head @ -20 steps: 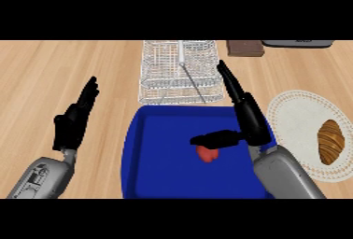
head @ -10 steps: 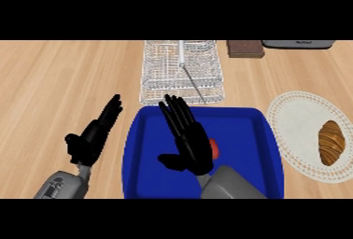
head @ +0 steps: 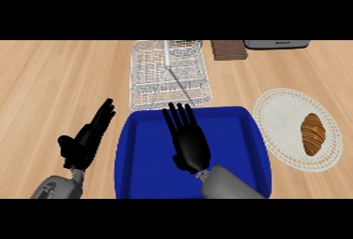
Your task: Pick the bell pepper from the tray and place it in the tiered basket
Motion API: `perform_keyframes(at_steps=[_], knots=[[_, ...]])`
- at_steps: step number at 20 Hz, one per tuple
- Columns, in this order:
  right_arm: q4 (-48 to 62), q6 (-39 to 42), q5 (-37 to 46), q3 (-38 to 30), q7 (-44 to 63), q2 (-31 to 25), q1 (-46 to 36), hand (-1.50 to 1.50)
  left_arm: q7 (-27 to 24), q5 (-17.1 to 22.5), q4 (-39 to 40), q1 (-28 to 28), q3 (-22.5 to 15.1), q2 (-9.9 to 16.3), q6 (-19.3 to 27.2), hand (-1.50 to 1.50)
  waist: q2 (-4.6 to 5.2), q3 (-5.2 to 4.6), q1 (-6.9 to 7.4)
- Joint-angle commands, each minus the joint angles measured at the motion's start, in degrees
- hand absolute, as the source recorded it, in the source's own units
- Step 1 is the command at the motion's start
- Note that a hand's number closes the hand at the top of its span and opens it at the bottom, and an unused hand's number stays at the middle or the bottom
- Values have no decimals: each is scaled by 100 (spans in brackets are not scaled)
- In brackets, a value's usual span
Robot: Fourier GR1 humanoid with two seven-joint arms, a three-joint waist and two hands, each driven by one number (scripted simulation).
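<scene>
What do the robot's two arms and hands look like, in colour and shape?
Both forearms are grey and rounded, with smooth shells. The left hand and the right hand are black, each with slim fingers and a thumb. No cables or sleeves show.

Bell pepper hidden; right hand [head: 189, 142] over tray [head: 148, 154]

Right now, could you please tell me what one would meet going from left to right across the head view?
Left black hand → blue rectangular tray with the right black hand over it → white round plate → brown croissant.
</scene>
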Motion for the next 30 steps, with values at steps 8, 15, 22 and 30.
perform_keyframes(at_steps=[8,15,22,30], knots=[[-1216,3830,706,1304,3602,222,12,-150,-33,-9,-99,-89,-75,-58,-150,0,146,57,285],[-2094,4426,660,1834,5014,218,-15,-150,-23,-120,-83,-181,-82,-108,-183,0,230,72,403],[-1680,4706,1155,1429,5135,216,285,-150,-168,-80,-176,-16,-8,-94,-241,0,222,70,375],[-1847,4489,1285,1190,4883,216,505,-150,-80,-199,96,-220,94,-203,-232,0,256,74,341]])
